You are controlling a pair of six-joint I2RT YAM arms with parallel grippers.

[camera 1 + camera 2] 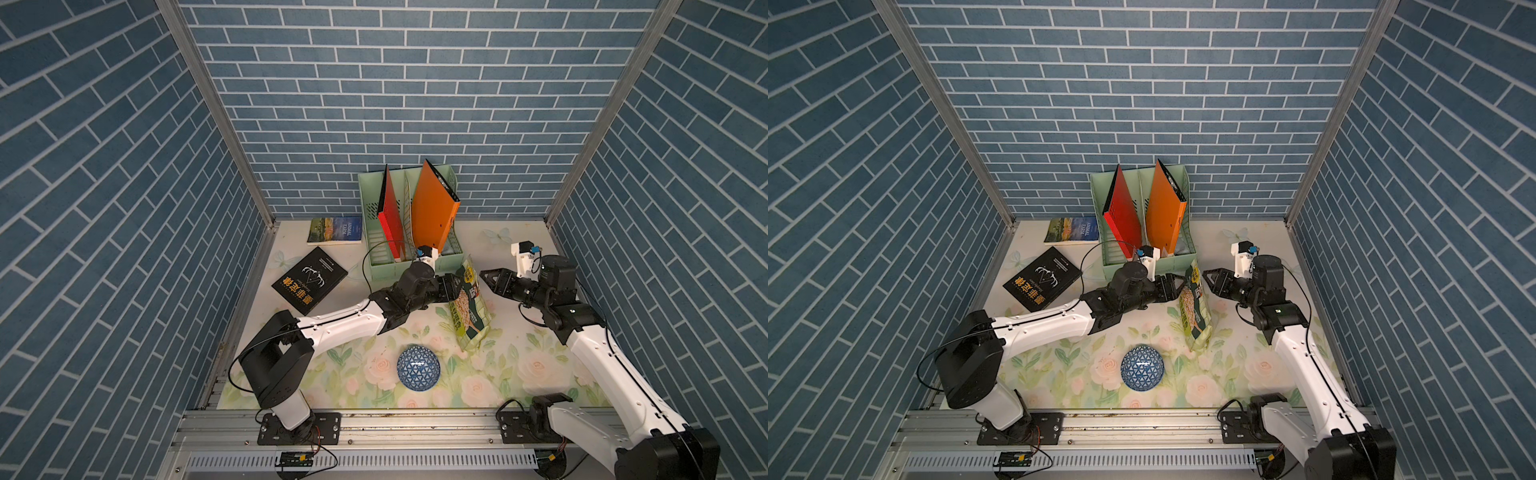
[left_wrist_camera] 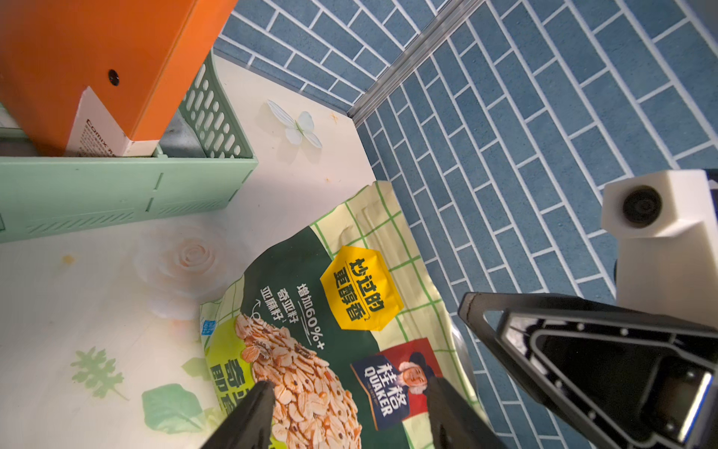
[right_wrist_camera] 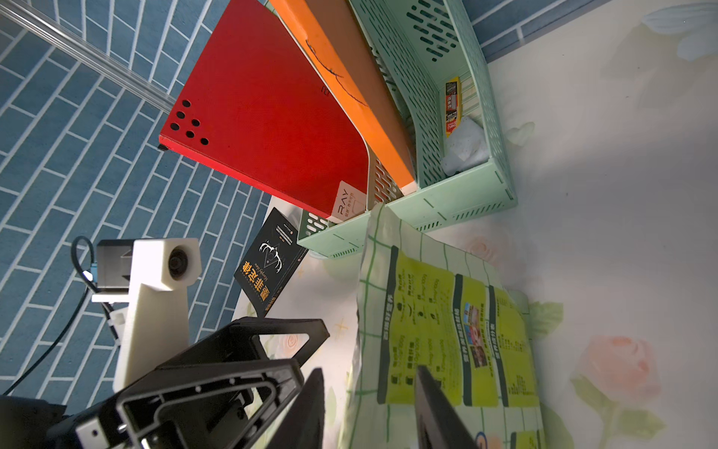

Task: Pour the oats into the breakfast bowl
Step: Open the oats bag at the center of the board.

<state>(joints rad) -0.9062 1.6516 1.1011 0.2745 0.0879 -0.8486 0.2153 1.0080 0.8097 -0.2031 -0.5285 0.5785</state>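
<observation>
The oats are inside a green-checked pouch (image 1: 469, 307) (image 1: 1194, 309) that stands upright mid-table, in front of the file rack. No loose flakes show. My left gripper (image 1: 455, 282) (image 2: 349, 385) is open, its fingers spread before the pouch's printed front (image 2: 311, 311), close to it or touching it. My right gripper (image 1: 484, 275) (image 3: 369, 369) is open on the other side. One finger lies over the yellow-green back (image 3: 427, 311) and the other past the pouch's side edge. The breakfast bowl (image 1: 418, 368) (image 1: 1142, 368) sits nearer the front edge, only its blue triangle pattern showing from above.
A mint file rack (image 1: 374, 187) holding a red folder (image 1: 390, 216) and an orange folder (image 1: 434, 208) stands just behind the pouch. A black book (image 1: 309, 280) and a second book (image 1: 336, 230) lie at the back left. Blue brick walls enclose three sides.
</observation>
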